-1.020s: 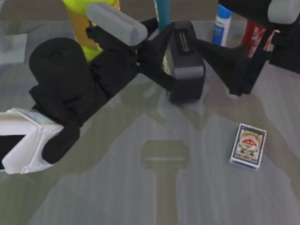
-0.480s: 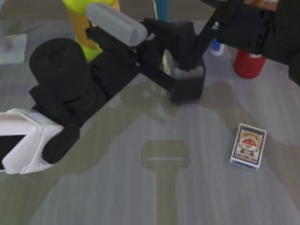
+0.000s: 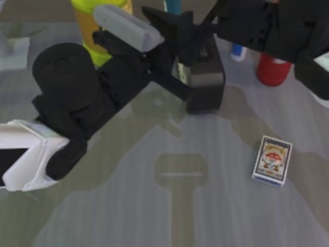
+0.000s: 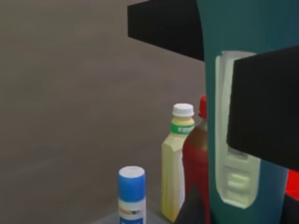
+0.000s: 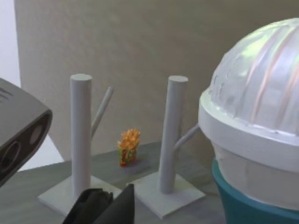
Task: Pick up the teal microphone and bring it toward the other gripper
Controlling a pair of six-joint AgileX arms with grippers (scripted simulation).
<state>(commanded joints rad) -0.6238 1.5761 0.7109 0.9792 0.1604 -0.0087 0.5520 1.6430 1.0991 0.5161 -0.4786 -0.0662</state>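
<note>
My left gripper (image 3: pixel 187 72) is at the back middle of the table, shut on the teal microphone (image 4: pixel 243 46). Its black fingers (image 4: pixel 264 116) press the handle on both sides of the white switch strip (image 4: pixel 236 177). The microphone stands upright; only a strip of its teal handle (image 3: pixel 172 6) shows at the top view's upper edge. My right arm reaches in from the back right. Its gripper (image 3: pixel 177 25) is open, just beyond the left gripper and level with the handle. In the right wrist view the whitish-grey head (image 5: pixel 257 102) looms close beside one black finger (image 5: pixel 124 203).
A card box (image 3: pixel 272 160) lies at the right front. A red bottle (image 3: pixel 271 69), a blue-and-white tube (image 3: pixel 237 51) and a yellow bottle (image 3: pixel 95 31) stand along the back. Two white posts on square bases (image 5: pixel 170 140) stand farther off.
My right arm has swung left from the back right, bringing its gripper up to the held microphone. The left arm and the microphone have stayed put.
</note>
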